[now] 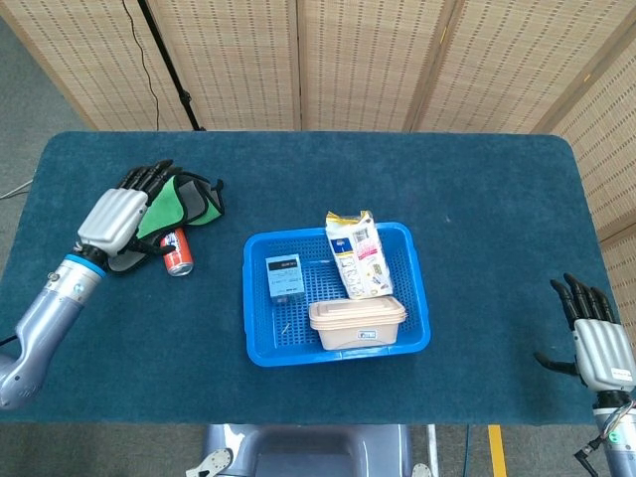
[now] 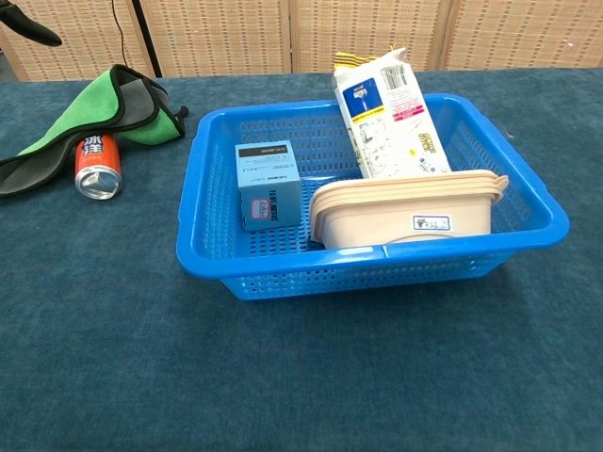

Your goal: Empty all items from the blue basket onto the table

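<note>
The blue basket sits mid-table. Inside it stand a light blue box, a white snack bag leaning on the far wall, and a beige lidded container along the near wall. Left of the basket, a green cloth lies on the table, draped over the top of an orange can. My left hand hovers beside the cloth's left part, fingers spread, holding nothing. My right hand hovers open at the table's near right corner.
Woven screens stand behind the table. A black stand pole rises at the back left. The dark teal table runs wide to the right of and behind the basket.
</note>
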Action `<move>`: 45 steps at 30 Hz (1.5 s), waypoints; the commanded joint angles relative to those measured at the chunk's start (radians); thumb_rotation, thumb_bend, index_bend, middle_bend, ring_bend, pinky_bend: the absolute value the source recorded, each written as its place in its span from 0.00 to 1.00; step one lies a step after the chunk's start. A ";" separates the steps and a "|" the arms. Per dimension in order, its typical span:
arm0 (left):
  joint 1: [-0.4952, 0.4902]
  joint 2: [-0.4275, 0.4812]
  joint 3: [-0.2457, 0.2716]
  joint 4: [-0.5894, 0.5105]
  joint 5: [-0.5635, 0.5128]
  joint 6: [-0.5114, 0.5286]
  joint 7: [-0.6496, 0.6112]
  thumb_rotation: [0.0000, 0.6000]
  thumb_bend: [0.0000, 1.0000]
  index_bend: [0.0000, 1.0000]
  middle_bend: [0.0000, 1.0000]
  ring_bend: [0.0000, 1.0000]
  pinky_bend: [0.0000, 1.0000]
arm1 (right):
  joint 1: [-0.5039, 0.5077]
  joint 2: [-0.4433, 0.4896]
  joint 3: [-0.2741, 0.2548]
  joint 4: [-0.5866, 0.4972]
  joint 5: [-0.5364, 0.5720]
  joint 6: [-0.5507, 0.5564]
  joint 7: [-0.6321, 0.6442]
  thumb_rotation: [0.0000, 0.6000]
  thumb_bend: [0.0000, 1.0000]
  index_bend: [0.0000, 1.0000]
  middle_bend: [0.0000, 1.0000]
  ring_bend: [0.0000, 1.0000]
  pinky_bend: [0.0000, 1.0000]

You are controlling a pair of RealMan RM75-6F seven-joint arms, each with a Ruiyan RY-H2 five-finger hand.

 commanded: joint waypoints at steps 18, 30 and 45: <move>-0.093 -0.301 0.108 -0.022 -0.016 -0.033 0.245 1.00 0.00 0.00 0.00 0.00 0.06 | 0.005 0.017 -0.006 0.001 -0.006 -0.015 0.018 1.00 0.00 0.00 0.00 0.00 0.00; -0.131 -0.432 0.104 0.035 -0.074 -0.023 0.276 1.00 0.00 0.00 0.00 0.00 0.06 | 0.009 0.020 -0.007 0.004 -0.001 -0.025 0.021 1.00 0.00 0.00 0.00 0.00 0.00; -0.193 -0.574 0.082 0.158 -0.221 -0.037 0.320 1.00 0.00 0.00 0.00 0.00 0.06 | 0.009 0.035 -0.003 0.002 0.004 -0.029 0.054 1.00 0.00 0.00 0.00 0.00 0.00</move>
